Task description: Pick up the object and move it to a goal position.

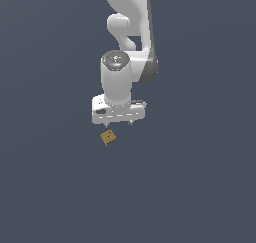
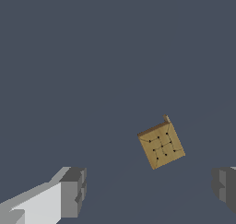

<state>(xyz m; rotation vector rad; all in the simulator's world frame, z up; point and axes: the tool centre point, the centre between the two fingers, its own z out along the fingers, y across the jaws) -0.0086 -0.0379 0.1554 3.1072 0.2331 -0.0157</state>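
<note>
The object (image 1: 108,137) is a small tan-brown cube lying on the flat grey-blue floor, turned at an angle. In the wrist view the object (image 2: 161,146) shows a top face with several small dark dots. My white gripper (image 1: 118,123) hangs just above and a little to the exterior view's right of the cube, not touching it. Its jaws stand wide apart and hold nothing. The grey fingertips (image 2: 73,192) appear at the picture's edge, and the cube lies ahead of the gap between them, nearer one fingertip. My gripper (image 2: 150,188) is open.
The white arm (image 1: 127,42) rises behind the gripper toward the top of the exterior view. Nothing else stands on the plain grey-blue floor (image 1: 200,187) around the cube.
</note>
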